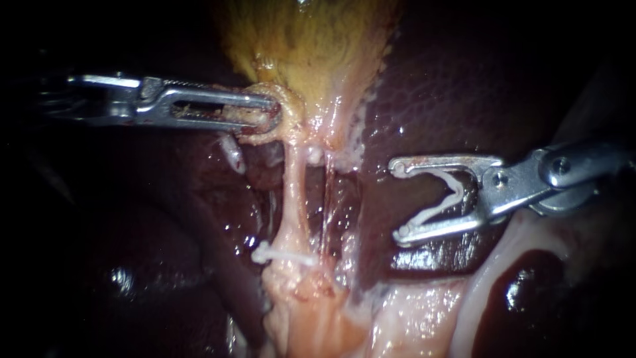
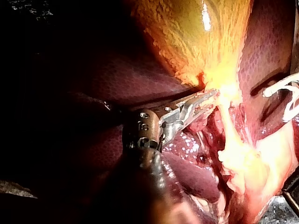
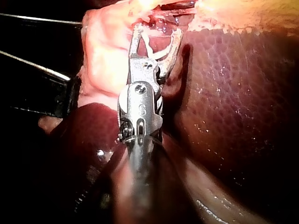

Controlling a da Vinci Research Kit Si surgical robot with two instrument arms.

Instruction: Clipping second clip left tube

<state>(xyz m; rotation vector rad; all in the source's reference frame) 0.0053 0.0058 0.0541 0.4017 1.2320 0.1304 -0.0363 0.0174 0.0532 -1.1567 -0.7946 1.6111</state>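
**Left jaws clamped at the gallbladder neck; loaded right jaws stand short of the left tube**

- Your left instrument (image 1: 268, 114) comes in level. Its jaws are pressed together on a fold of pale tissue at the narrow lower end of the gallbladder (image 1: 311, 40). The left wrist view agrees: tips buried in the bright tissue where the yellow wall tapers.
- The left tube (image 1: 293, 192) starts right at those jaw tips and runs down away from them as a pale, taut strand.
- A placed clip (image 1: 281, 254) sits across the tube well down from your left jaws, near where the strand widens into pale tissue. Bare tube shows between this clip and the jaws.
- A thinner strand (image 1: 324, 212) runs just beside the tube, on the side toward your right instrument.
- The liver (image 1: 457, 86) lies dark red behind and under your right jaws.
- Your right instrument (image 1: 399, 200) has its jaws spread wide, carrying an open clip (image 1: 445, 192), one white leg against each jaw. The mouth faces the left tube but stands apart from it, touching neither it nor the thinner strand. The right wrist view shows the same spread V with the clip seated inside.
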